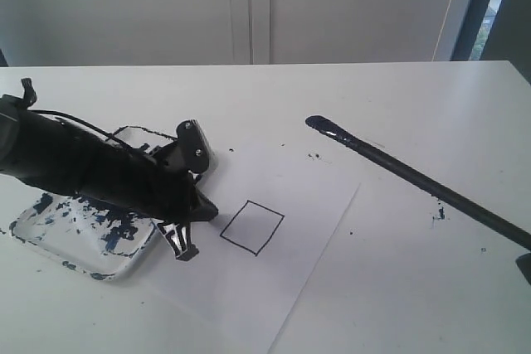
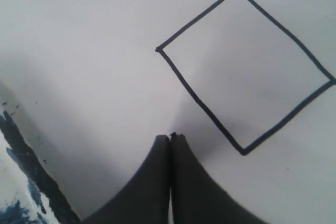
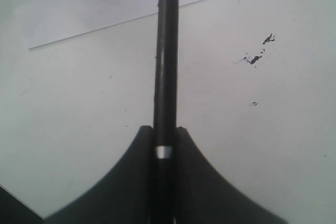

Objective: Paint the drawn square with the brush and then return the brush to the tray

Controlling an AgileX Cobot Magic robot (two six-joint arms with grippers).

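By tray (image 1: 83,261), L pincer (image 2: 169,138) closed; R pincer (image 3: 165,129) grips brush (image 3: 166,51).

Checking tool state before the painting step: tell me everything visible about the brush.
The brush is a long, thin black stick, smooth and slightly glossy, with a narrow pale band and a flattened tip coated in dark blue paint. The right gripper is closed on the handle at the band and holds it slanted over the white table, with the tip well clear of the drawn square. Whether the tip touches the table cannot be told.
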